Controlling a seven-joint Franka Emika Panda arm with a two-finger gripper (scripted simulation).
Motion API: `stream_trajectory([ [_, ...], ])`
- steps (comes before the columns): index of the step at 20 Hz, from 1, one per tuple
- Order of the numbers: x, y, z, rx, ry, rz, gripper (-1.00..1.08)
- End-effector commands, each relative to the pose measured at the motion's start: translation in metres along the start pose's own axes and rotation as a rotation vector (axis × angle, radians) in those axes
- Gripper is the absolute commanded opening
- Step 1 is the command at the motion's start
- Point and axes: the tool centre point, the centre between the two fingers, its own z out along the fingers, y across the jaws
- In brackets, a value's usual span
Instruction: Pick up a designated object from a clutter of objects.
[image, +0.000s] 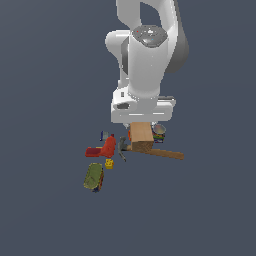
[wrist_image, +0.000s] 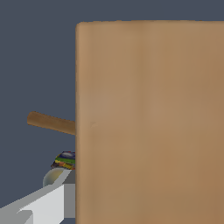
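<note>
The arm is right over the wooden block (image: 141, 137), beside the hammer (image: 160, 153). The end effector is grasping it. Next, lift straight up.

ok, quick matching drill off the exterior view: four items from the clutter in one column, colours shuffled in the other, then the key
Items:
1. wooden block
2. drill-like tool
3. small cube
4. flat pack

Colours:
A. yellow
B. green with red edge
C. light brown
D. red

Pairs: 1-C, 2-D, 3-A, 4-B
</note>
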Motion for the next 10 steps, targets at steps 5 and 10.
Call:
stream_trajectory([
  [5,-0.032,0.023,-0.060,0.001,0.010,0.000,-1.00],
  [10,-0.057,0.040,-0.101,0.002,0.010,0.000,-1.00],
])
